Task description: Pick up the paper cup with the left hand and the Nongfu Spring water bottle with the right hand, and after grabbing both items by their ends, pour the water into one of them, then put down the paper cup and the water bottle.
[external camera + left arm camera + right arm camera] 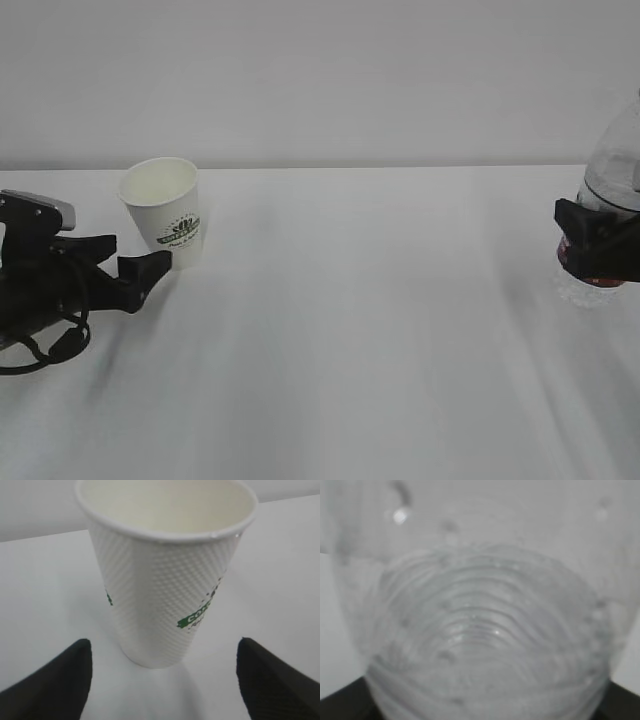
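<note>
and now the paper cup [164,210] is standing upright on the white table [350,330], well over on the left. the left hand [150,268] is sitting low just beside its base, jaws spread wide apart, the cup's foot showing between the two fingertips [55,685] and touching neither. far right, the right hand [600,248] is gripping the nongfu spring water bottle [612,165] around its body, jaws clamped on it, ribbed plastic filling the wrist view.

Paper cup [165,210]: white, dotted texture, dark green logo. Water bottle [612,190]: clear, ribbed, red label. Fingers [55,685]: black. Tabletop [350,350]: white.
</note>
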{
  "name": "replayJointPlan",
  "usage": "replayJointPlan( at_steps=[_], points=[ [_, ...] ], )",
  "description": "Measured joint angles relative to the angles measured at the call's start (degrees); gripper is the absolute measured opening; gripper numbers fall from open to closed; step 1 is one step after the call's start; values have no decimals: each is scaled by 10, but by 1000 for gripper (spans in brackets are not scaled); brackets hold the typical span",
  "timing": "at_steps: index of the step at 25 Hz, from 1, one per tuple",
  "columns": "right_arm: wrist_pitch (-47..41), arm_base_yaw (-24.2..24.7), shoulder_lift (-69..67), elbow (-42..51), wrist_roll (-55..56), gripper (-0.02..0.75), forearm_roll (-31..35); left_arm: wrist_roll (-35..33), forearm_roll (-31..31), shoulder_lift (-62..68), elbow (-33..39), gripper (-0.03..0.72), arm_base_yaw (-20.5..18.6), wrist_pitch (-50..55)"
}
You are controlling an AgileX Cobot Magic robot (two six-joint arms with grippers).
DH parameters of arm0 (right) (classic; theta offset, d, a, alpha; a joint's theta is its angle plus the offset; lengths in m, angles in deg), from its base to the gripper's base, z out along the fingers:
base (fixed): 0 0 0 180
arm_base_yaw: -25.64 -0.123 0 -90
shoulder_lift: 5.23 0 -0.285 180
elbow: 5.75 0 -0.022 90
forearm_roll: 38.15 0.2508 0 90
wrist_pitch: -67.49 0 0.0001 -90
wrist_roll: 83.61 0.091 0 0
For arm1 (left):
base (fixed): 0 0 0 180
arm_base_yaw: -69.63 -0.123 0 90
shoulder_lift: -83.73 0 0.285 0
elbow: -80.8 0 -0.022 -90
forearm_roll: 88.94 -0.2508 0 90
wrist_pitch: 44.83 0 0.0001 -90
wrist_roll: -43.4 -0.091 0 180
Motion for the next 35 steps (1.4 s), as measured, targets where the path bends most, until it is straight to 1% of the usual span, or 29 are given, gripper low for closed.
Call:
replayJointPlan(
  at_steps=[3, 8, 12, 14, 18, 22, 25, 35],
  points=[
    [-1, 0, 0, 0, 0, 503, -1, 1, 0, 0, 0, 652, 0, -4],
    [-1, 0, 0, 0, 0, 503, -2, 1, -2, 0, 0, 594, 0, -30],
    [-1, 0, 0, 0, 0, 503, -4, 1, -13, 0, 0, 583, 0, -32],
    [-1, 0, 0, 0, 0, 503, -4, 1, -15, 0, 0, 588, 0, -33],
    [-1, 0, 0, 0, 0, 503, -5, -7, -15, 3, 0, 643, 0, -33],
    [0, 0, 0, 0, 0, 503, -6, -14, -15, 25, -2, 676, 0, -34],
    [0, 0, 0, 0, 0, 503, -6, -15, -15, 46, -5, 681, 0, -34],
    [0, 0, 0, 0, 1, 503, -10, -16, -12, 63, -69, 683, 0, -34]
  ],
)
